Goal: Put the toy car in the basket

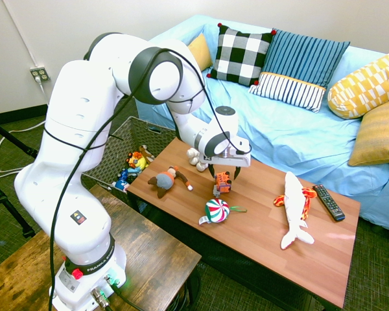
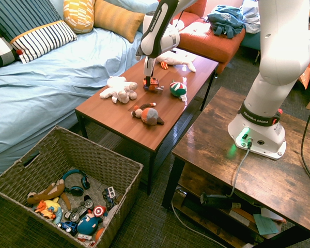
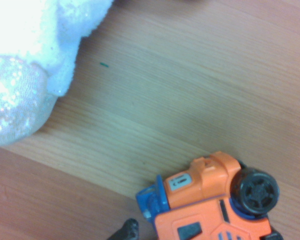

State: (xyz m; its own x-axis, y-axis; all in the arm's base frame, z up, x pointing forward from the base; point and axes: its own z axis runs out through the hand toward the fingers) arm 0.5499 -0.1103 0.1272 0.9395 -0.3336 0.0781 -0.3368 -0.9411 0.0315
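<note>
The toy car (image 1: 223, 183), small, orange-red with blue and dark parts, stands on the wooden coffee table (image 1: 259, 240). My gripper (image 1: 224, 173) hangs straight over the car, open, its dark fingers reaching down on either side of the car's top without closing on it. The second exterior view shows the toy car (image 2: 153, 83) under the gripper (image 2: 149, 77). Close up in the wrist view, the toy car (image 3: 215, 200) shows one black wheel. The basket (image 2: 88, 147), large and woven, stands on the floor off the table's end and holds several toys; its wall (image 1: 110, 159) shows behind my arm.
On the table lie a white plush (image 1: 196, 157), a brown and grey plush animal (image 1: 168, 180), a round striped candy toy (image 1: 217, 210), a white-orange fish plush (image 1: 295, 207) and a remote (image 1: 328, 201). A blue sofa (image 1: 298, 129) with cushions runs behind the table.
</note>
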